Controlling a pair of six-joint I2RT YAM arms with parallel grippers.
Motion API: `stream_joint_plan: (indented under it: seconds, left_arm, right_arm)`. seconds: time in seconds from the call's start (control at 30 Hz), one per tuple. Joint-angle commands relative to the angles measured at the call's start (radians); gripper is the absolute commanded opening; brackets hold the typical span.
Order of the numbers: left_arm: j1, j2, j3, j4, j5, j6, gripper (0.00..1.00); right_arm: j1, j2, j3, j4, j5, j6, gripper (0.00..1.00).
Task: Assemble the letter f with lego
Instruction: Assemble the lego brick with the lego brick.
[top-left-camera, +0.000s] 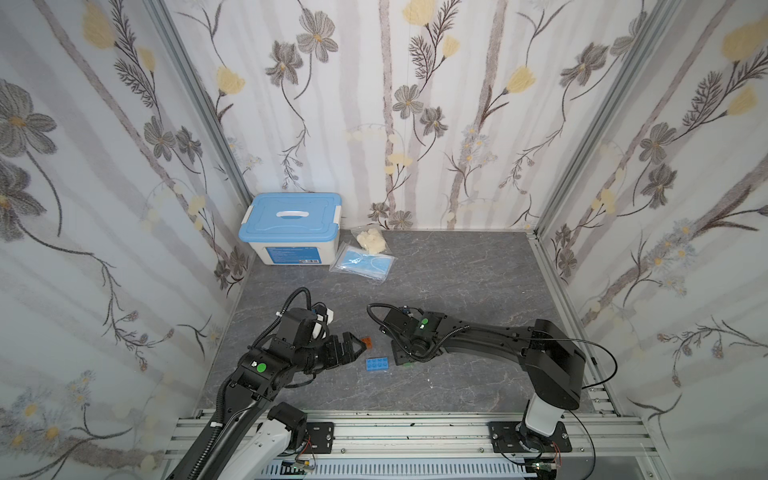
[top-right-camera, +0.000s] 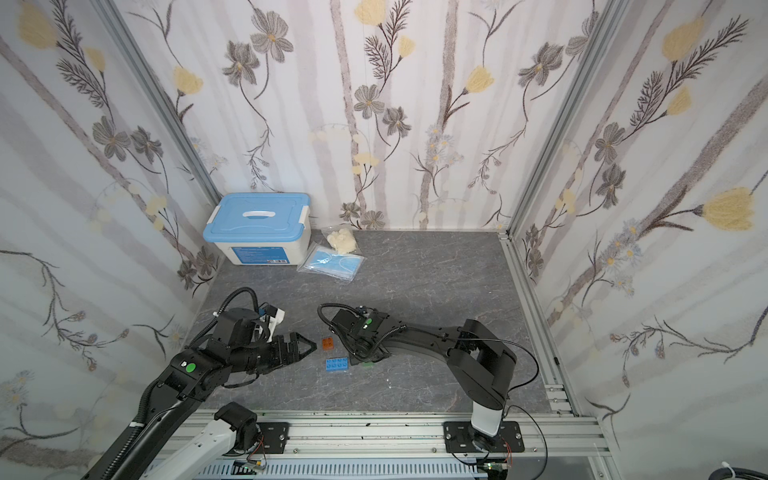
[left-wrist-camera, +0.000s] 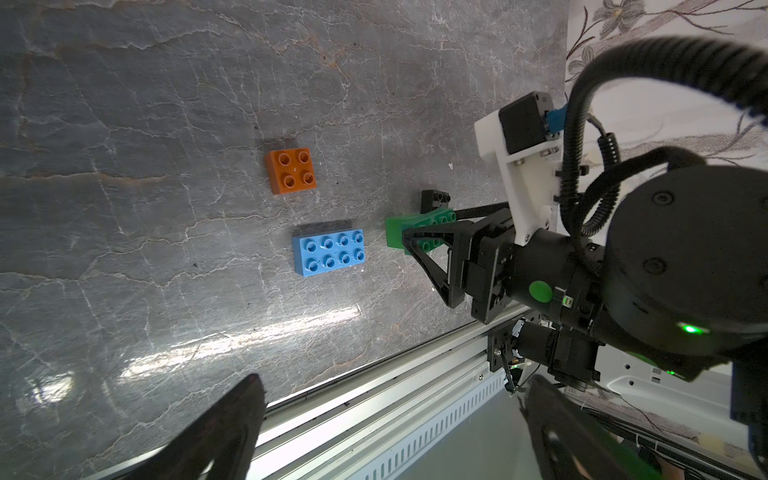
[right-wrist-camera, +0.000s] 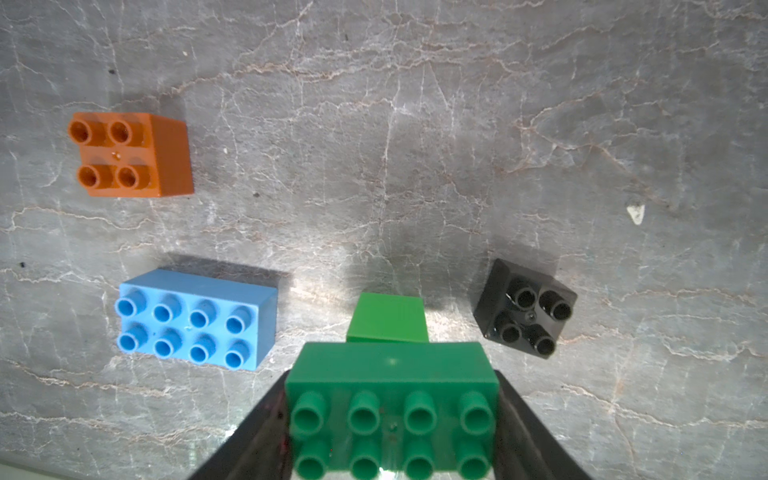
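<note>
We see right pincer (right-wrist-camera: 392, 415) pinching green brick (right-wrist-camera: 392, 370). Blue brick (right-wrist-camera: 195, 316) on desk (right-wrist-camera: 415, 124) near one side, black brick (right-wrist-camera: 525, 307) near other, orange brick (right-wrist-camera: 133, 153) farther off. Left pincer (top-right-camera: 309, 345) spread wide, tip near orange brick.

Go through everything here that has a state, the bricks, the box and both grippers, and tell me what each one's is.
right gripper: fingers shut on the green brick
left gripper: open, empty
green brick: held, studs up
blue brick: lying loose, studs up
orange brick: lying loose, studs up
black brick: lying loose, studs up
blue-lidded box: lid on
</note>
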Motion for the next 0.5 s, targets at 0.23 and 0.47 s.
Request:
stream_joint_plan:
  seconds: [0.23, 0.47]
  left_arm:
    - [0.001, 0.002, 0.003, 0.013, 0.0, 0.011, 1.0]
    - [0.003, 0.0, 0.003, 0.013, 0.001, 0.009, 1.0]
  right_arm:
    - [-0.003, -0.011, 0.034, -0.037, -0.007, -0.004, 0.59]
    - [-0.002, -0.01, 0.052, -0.042, -0.023, -0.006, 0.59]
